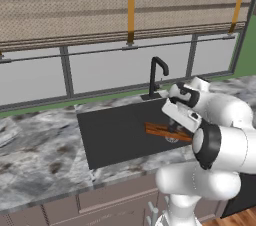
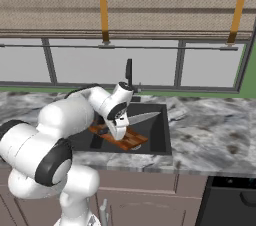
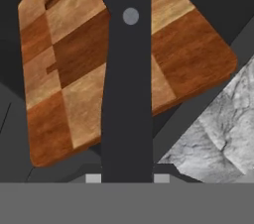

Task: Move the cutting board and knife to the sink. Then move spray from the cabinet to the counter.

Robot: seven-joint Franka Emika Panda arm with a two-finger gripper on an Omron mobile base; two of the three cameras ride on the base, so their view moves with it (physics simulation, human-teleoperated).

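The checkered wooden cutting board point(image 3: 69, 74) lies in the dark sink basin point(image 1: 110, 130), tilted with its left end raised; it also shows under the hand point(image 2: 125, 140) and as a brown strip point(image 1: 160, 131). My gripper point(image 3: 127, 177) is shut on the knife's dark handle point(image 3: 126, 94), which has a steel rivet. The hand point(image 2: 120, 120) hovers just above the board, and the knife blade point(image 2: 145, 117) points right over the basin. The marbled counter point(image 1: 40, 155) surrounds the sink. The spray and the cabinet with the shelf recess are out of view.
A black faucet point(image 1: 156, 72) rises behind the sink, close to my wrist. A wide window with a lowered blind runs along the back wall. Drawers with steel handles point(image 2: 102, 212) sit below the counter, and a black appliance point(image 2: 230, 200) stands at the lower right.
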